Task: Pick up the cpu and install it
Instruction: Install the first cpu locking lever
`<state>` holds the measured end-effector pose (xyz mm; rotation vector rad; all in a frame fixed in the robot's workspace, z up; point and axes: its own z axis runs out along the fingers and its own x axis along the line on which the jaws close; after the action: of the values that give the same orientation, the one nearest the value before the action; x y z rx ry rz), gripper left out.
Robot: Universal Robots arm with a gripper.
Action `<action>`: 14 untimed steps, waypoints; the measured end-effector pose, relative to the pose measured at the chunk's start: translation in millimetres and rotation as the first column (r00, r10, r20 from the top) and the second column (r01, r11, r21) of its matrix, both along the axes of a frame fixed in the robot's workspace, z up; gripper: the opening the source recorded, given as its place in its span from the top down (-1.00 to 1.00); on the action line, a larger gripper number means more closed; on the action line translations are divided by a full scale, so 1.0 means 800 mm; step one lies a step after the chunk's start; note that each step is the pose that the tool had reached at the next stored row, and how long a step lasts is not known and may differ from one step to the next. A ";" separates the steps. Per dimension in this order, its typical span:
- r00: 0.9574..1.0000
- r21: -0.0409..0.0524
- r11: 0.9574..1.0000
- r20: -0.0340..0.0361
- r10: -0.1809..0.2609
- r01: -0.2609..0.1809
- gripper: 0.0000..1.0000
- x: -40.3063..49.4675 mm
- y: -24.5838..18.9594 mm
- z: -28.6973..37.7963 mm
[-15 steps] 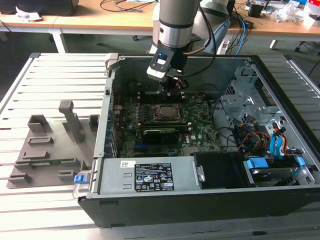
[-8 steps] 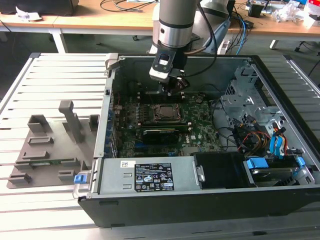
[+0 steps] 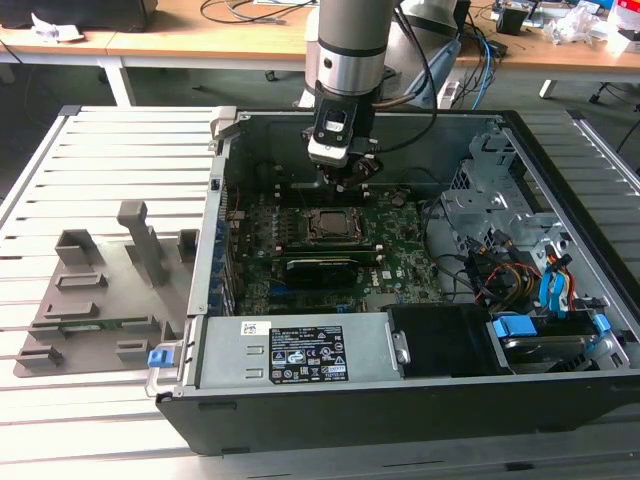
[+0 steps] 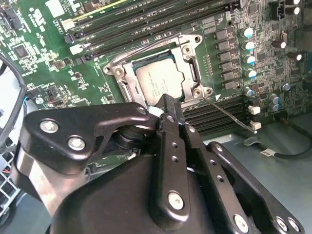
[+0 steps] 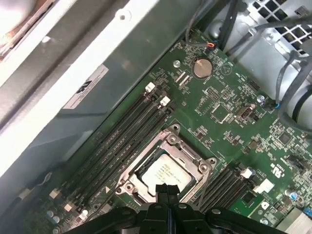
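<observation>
Slatted metal bench (image 3: 100, 140) carried an open computer case (image 3: 400, 410). A grey moulded fixture (image 3: 90, 300) lay at 9 o'clock of the case in the exterior view. The cpu (image 4: 158, 82) sat inside the metal socket frame (image 4: 189, 48) on the green motherboard (image 5: 229, 122), silver top facing up. The tool (image 5: 167, 191) hung close over the socket, near its 12 o'clock edge in the exterior view, fingers pressed together tip to tip. Contact between tips and cpu: could not tell.
</observation>
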<state>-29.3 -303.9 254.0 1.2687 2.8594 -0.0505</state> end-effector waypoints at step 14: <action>0.987 0.000 0.987 0.000 0.158 -0.158 0.79 0.000 0.0000 0.0000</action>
<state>-29.3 -303.9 254.0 1.0372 2.9486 -0.0486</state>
